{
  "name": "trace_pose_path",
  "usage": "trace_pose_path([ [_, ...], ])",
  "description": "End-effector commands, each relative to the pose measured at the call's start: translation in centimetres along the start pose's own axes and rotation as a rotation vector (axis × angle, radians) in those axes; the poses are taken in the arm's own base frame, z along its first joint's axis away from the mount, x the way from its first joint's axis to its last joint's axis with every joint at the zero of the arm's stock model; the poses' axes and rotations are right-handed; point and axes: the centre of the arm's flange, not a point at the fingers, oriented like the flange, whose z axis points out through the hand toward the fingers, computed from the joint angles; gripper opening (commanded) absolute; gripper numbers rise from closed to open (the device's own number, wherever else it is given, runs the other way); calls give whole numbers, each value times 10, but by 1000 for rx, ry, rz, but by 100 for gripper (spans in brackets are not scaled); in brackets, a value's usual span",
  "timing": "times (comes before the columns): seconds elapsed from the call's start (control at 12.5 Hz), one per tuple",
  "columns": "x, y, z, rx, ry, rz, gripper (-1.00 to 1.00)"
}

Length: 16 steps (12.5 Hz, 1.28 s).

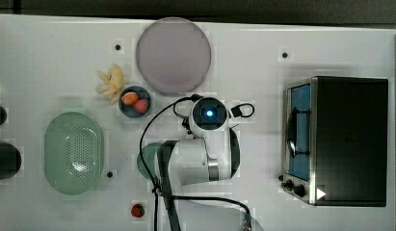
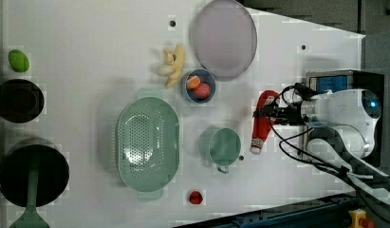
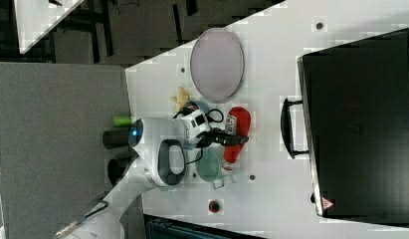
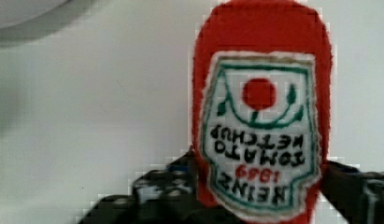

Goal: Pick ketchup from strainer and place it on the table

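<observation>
The ketchup [image 2: 261,124] is between the jaws above the white tabletop [image 2: 88,38], label up, just beside the green cup [image 2: 222,146] on the left view's right and well apart from the strainer [image 2: 147,142], which stands bare — so the carry out of the basin looks done. In the left view the bottle's white cap points toward the lower edge of the picture, its red butt toward the lilac plate [image 2: 224,38]. The gripper [image 4: 255,186] straddles the bottle crosswise near the label's lower part; in the wrist view the dark jaws stand on either side of the red body, and from these pictures I cannot tell whether they still pinch it or have just let go. That crosswise hold suits a long soft bottle, since it grips the narrow width rather than the length. The spot chosen is open tabletop between the cup and the black oven [image 1: 349,139], away from the small bowl of fruit [image 2: 200,86] and the strawberry [image 2: 196,197] — room enough that the bottle can rest without leaning on anything. What seems left is the bottle coming down onto the table, a clean release and a lift straight away.
</observation>
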Motion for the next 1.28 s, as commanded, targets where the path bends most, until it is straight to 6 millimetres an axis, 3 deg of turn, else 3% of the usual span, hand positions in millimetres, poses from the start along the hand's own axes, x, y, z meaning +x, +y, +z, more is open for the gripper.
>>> trace_pose_path([
  [0.08,12,2,-18,16,51,-33,100],
  [0.16,15,2,-27,15,68,-31,100],
  [0.32,28,2,-67,14,134,-13,100],
  [0.64,44,2,-163,50,170,159,100],
  [1.04,48,-3,-301,127,117,325,100],
  [1.28,45,0,-360,132,120,359,100],
])
